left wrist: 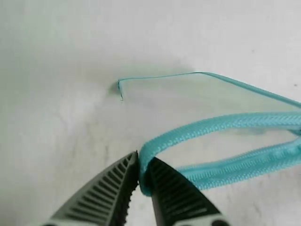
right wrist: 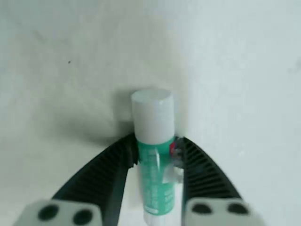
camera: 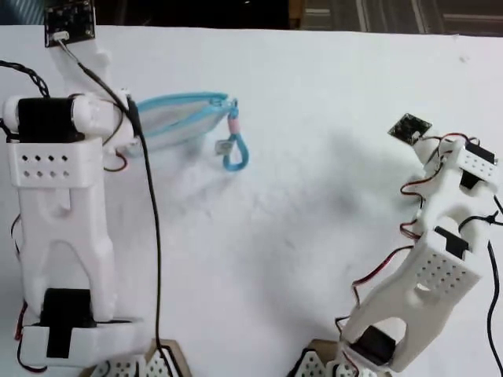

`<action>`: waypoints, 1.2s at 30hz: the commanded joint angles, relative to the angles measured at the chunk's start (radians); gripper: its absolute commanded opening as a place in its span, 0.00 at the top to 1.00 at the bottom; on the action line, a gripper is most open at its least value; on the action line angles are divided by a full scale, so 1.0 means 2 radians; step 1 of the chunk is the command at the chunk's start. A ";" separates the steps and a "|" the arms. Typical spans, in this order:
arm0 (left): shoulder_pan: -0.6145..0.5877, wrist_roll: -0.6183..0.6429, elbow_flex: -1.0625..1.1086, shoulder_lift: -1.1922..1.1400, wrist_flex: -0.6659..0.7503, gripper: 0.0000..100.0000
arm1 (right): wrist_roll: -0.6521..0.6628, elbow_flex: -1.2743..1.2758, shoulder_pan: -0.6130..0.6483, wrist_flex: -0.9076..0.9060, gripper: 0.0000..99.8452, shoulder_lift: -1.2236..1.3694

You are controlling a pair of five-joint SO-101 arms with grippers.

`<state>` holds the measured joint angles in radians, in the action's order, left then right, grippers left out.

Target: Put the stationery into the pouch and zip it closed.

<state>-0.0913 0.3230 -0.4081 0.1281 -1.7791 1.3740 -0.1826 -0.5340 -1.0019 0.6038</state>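
Glue stick (right wrist: 151,113) clenched in right pincer (right wrist: 156,141); pouch (camera: 177,119), rim pinched by left pincer (left wrist: 142,162), lies leftward at table (camera: 314,157) far-left corner.

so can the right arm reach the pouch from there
Probably yes: only white table lies between the right end effector, shut on the green-and-white glue stick, and the turquoise-trimmed clear pouch, whose zipper edge the left end effector pinches.

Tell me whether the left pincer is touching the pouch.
Touching. The left wrist view shows the left pincer closed on the turquoise zipper edge of the pouch, with no gap between them.
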 commanded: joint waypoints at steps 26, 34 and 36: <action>-0.003 -0.012 -0.007 0.004 0.000 0.98 | -0.164 0.130 -0.033 -0.256 0.98 -0.348; -0.003 -0.012 -0.007 0.004 0.000 0.98 | -0.169 0.439 0.007 -0.086 0.98 -0.618; -0.003 -0.012 -0.007 0.004 0.000 0.98 | -0.184 0.522 0.041 -0.026 0.98 -0.688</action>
<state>-0.0913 0.3061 -0.4081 0.1281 -1.7791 1.0411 0.6506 -0.5294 -1.2183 -0.5547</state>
